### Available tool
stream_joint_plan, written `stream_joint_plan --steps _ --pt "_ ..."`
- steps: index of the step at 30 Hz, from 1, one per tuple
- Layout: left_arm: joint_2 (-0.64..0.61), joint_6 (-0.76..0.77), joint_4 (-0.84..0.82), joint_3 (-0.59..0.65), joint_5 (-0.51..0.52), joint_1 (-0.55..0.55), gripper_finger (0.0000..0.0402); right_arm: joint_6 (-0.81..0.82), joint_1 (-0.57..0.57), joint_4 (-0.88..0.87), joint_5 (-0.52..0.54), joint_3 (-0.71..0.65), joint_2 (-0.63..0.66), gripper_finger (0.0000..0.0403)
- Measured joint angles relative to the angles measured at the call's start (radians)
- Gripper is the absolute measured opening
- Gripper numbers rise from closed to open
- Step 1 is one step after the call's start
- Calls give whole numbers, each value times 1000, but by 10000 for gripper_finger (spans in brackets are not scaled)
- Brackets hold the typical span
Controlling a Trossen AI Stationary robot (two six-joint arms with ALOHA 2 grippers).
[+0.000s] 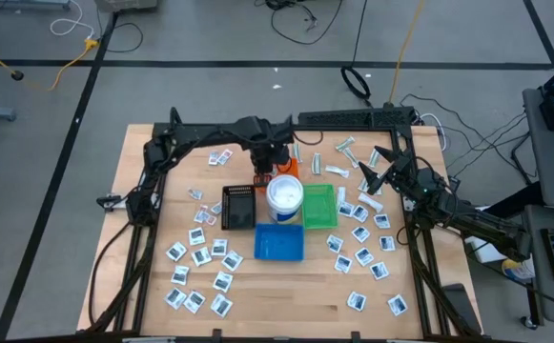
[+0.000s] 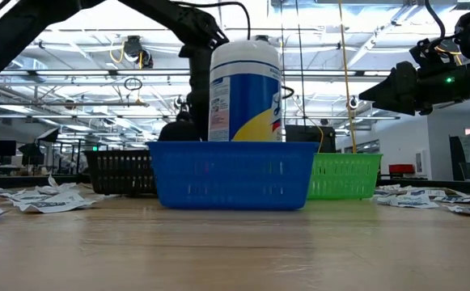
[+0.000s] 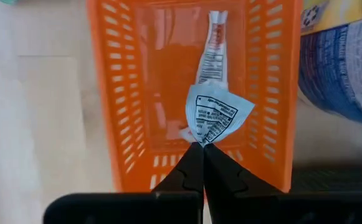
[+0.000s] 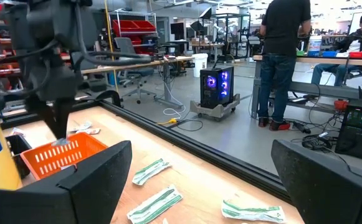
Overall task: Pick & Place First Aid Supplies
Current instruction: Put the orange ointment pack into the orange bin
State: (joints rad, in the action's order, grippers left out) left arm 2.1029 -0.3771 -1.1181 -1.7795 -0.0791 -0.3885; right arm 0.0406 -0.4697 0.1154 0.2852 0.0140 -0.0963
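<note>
My left gripper (image 3: 202, 149) is shut on a small white square packet (image 3: 213, 115) with dark print, above the orange tray (image 3: 106, 93). A narrow wrapped strip (image 3: 213, 50) lies flat on that tray's floor. From above, the left gripper (image 1: 269, 164) hangs over the orange tray (image 1: 289, 169) near the table's far middle. My right gripper (image 4: 202, 177) is open and raised over the table's right side (image 1: 377, 173), touching nothing. More white packets lie flat on the table at left (image 1: 200, 257) and right (image 1: 362, 238). Pale strips (image 1: 341, 148) lie toward the far edge. My left gripper pinches the white packet by its lower corner (image 3: 202, 140) between the two fingertips. The fingers come from above, pointing down into the orange tray. The packet is crumpled and lifted clear of the tray floor.
A white tub with a blue band (image 1: 284, 197) stands by the orange tray. Around it are a green tray (image 1: 319, 205), a black tray (image 1: 238, 205) and a blue tray (image 1: 278, 241). A person (image 4: 283, 56) stands in the room beyond the table.
</note>
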Motion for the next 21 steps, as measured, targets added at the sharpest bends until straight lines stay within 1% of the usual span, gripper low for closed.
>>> stream_joint_plan --steps 7,10,14,21 --pt "0 7 40 52 1 5 1 0 0 0 0 0 0 380" --pt "0 20 43 54 1 -3 11 0 0 0 0 0 0 380" --pt "0 25 53 53 2 -16 52 0 0 0 0 0 0 380" --pt "0 26 57 53 1 -22 157 0 0 0 0 0 0 380"
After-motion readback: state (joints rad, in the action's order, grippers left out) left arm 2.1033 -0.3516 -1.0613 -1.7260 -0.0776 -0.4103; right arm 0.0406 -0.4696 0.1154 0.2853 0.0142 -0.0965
